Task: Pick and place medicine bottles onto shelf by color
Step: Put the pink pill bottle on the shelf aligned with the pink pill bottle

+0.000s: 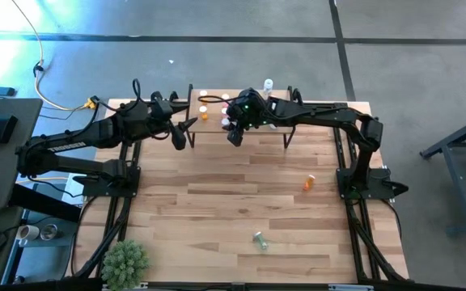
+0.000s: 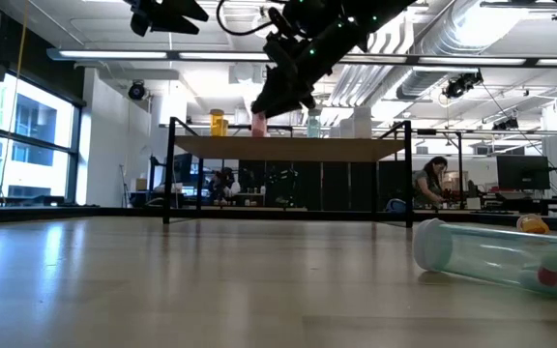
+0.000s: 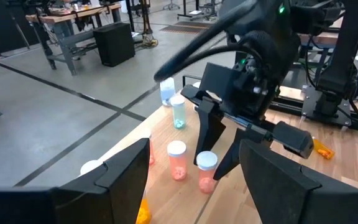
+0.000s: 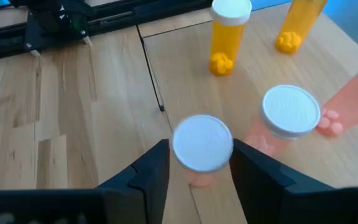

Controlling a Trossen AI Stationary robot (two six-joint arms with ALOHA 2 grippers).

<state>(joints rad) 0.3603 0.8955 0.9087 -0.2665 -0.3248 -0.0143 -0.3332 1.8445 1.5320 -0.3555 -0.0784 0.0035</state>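
Pink bottle (image 4: 202, 146) stands on the shelf (image 4: 185, 68) between the right gripper's (image 4: 199, 163) loosened fingers, while the left gripper (image 1: 186, 129) hangs partly open nearby.

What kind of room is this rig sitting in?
Probably an open lab or workshop: exposed ceiling ducts, workbenches on a bare concrete floor, and a person seated among monitors.

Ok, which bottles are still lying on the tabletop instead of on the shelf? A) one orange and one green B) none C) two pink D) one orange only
A: the high view shows an orange bottle and a green bottle lying on the table, off the shelf.
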